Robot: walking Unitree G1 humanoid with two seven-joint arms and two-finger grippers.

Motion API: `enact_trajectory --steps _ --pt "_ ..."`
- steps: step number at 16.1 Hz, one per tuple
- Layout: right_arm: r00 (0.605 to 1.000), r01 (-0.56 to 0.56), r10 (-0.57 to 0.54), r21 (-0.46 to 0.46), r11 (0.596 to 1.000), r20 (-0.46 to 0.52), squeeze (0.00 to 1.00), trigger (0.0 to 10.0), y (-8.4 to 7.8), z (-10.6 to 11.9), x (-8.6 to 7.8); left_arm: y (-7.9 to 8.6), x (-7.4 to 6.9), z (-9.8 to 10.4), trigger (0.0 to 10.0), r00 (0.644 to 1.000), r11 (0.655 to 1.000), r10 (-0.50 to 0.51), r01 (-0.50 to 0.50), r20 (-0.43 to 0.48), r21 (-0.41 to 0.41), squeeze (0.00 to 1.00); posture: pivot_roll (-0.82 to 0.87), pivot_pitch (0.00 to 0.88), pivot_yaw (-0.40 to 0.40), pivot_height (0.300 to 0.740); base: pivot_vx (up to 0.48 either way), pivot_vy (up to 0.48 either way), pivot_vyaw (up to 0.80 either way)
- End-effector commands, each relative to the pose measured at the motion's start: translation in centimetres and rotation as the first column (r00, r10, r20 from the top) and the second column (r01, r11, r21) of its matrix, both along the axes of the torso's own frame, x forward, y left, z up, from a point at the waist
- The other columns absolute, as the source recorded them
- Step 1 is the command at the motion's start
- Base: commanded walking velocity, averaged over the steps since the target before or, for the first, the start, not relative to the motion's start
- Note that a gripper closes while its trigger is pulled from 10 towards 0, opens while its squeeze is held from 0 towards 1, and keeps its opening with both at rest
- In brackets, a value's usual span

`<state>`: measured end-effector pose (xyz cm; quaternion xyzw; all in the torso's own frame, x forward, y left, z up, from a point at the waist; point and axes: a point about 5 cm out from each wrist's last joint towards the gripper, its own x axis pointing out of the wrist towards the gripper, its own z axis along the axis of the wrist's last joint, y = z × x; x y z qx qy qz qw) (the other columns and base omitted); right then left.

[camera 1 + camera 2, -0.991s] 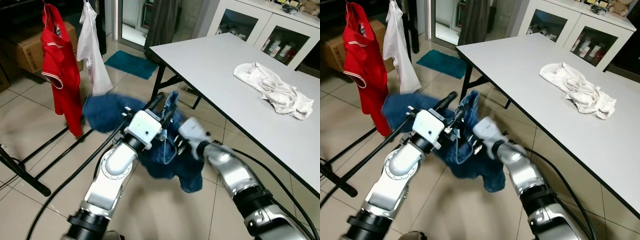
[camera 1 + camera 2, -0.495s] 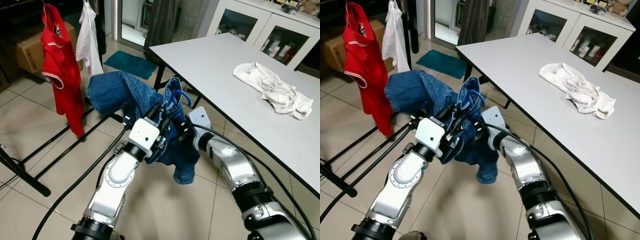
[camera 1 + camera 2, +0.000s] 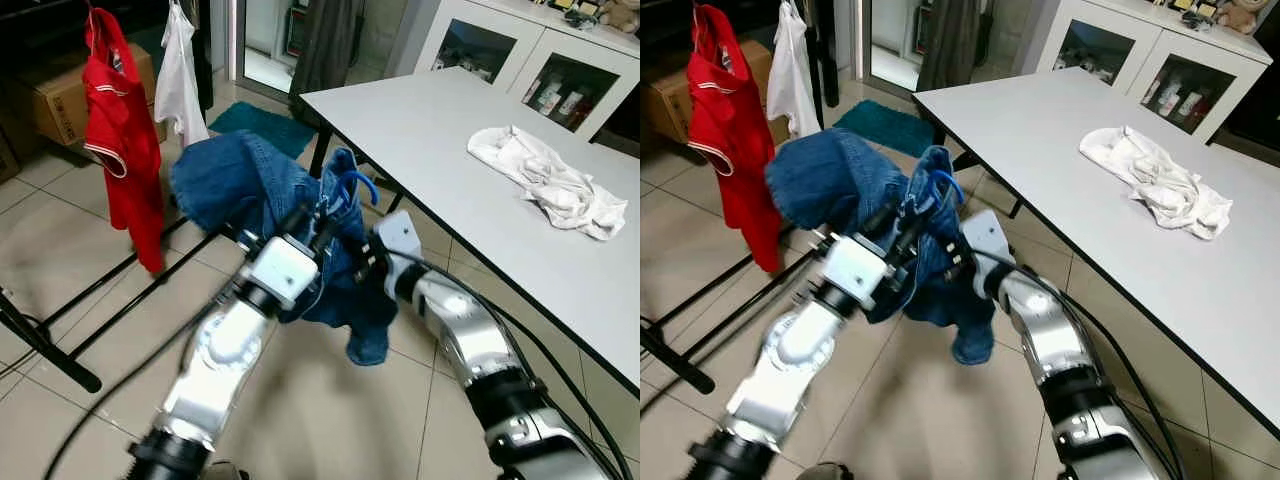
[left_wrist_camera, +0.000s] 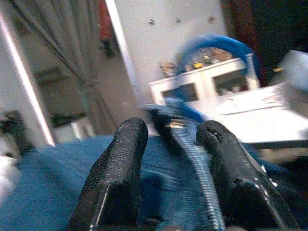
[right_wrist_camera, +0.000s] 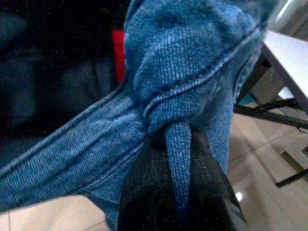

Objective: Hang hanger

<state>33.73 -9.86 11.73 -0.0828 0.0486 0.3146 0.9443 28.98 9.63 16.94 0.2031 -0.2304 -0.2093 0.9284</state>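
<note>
A blue hanger (image 3: 352, 186) draped with blue jeans (image 3: 262, 190) was held at frame centre, above the tiled floor (image 3: 330, 420). The jeans were clamped by the left gripper (image 4: 175, 144) and the right gripper (image 5: 179, 159). A red shirt (image 3: 122, 140) hung upper left, a white table (image 3: 450, 130) right.

No writing can be read anywhere — no label, brand, number or sign is legible.

Table edge (image 3: 420, 165) close beside jeans (image 3: 240, 180)
</note>
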Motion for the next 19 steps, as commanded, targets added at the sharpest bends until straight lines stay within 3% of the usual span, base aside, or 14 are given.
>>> enact_trajectory --steps 1,3,5,6,9,12,14,15,16,17,18,19 --pt "0.999 0.021 -0.021 -0.005 1.000 0.030 0.00 0.0 -0.9 0.5 0.1 0.6 0.3 1.3 10.0 0.998 0.999 0.025 -0.024 0.052 -0.023 0.00 0.18 0.068 -0.183 0.740 0.000 0.000 0.00" --pt "0.999 0.042 -0.042 -0.001 0.999 0.033 0.00 0.0 -1.0 0.4 0.1 1.8 0.5 2.2 10.0 0.995 0.999 0.051 -0.050 0.089 -0.018 0.00 0.17 0.070 -0.183 0.740 0.000 0.000 0.00" --pt "0.997 0.063 -0.064 0.017 0.998 0.048 0.00 0.0 -0.5 0.4 0.0 2.4 0.5 2.5 10.0 0.996 0.988 0.073 -0.064 0.057 -0.143 0.00 0.17 0.069 -0.184 0.740 0.000 0.000 0.00" --pt "0.996 0.065 -0.066 0.024 0.998 0.053 0.00 0.0 -0.4 0.4 0.0 2.4 0.5 2.5 10.0 0.996 0.984 0.074 -0.066 0.045 -0.164 0.00 0.17 0.070 -0.185 0.740 0.000 0.000 0.00" --pt "0.990 0.087 -0.099 0.114 0.990 0.098 0.00 0.0 1.0 0.7 -0.8 0.9 -0.4 1.9 10.0 1.000 0.982 0.011 -0.005 0.029 -0.189 1.00 0.17 0.070 -0.188 0.740 0.000 0.000 0.00" --pt "0.982 0.089 -0.119 0.193 0.977 0.146 0.00 0.0 1.9 1.3 -1.4 0.4 -1.8 0.9 10.0 0.999 0.983 -0.032 0.033 0.011 -0.179 1.00 0.18 0.073 -0.189 0.740 0.000 0.000 0.00" --pt "0.974 0.110 -0.150 0.226 0.968 0.167 0.00 0.0 1.6 1.6 -1.4 0.3 -2.3 0.5 10.0 1.000 0.992 -0.013 0.016 0.023 -0.125 0.99 0.18 0.077 -0.188 0.740 0.000 0.000 0.00" --pt "0.972 0.119 -0.162 0.236 0.965 0.173 0.00 0.0 1.5 1.7 -1.4 0.3 -2.4 0.3 10.0 1.000 0.995 -0.009 0.012 0.029 -0.095 0.13 0.19 0.077 -0.188 0.740 0.000 0.000 0.00" --pt "0.962 0.131 -0.187 0.266 0.955 0.199 0.00 0.0 1.0 2.1 -1.3 0.8 -2.5 0.1 10.0 0.997 0.998 0.054 -0.052 0.052 -0.043 0.00 0.19 0.077 -0.187 0.740 0.000 0.000 0.00" --pt "0.959 0.129 -0.187 0.262 0.956 0.213 0.00 0.0 0.9 2.2 -1.4 1.2 -2.4 0.0 10.0 0.994 0.995 0.096 -0.095 0.056 -0.019 0.80 0.19 0.076 -0.185 0.740 0.000 0.000 0.00" --pt "0.959 0.127 -0.184 0.254 0.959 0.218 0.00 0.0 0.9 2.1 -1.4 1.4 -2.3 0.0 10.0 0.994 0.995 0.100 -0.099 0.049 -0.019 1.00 0.19 0.076 -0.185 0.740 0.000 0.000 0.00" --pt "0.957 0.128 -0.185 0.247 0.961 0.224 0.00 0.0 0.7 1.9 -1.6 1.3 -2.5 0.0 10.0 0.999 0.999 0.046 -0.046 0.026 0.014 1.00 0.19 0.078 -0.185 0.740 0.000 0.000 0.00"
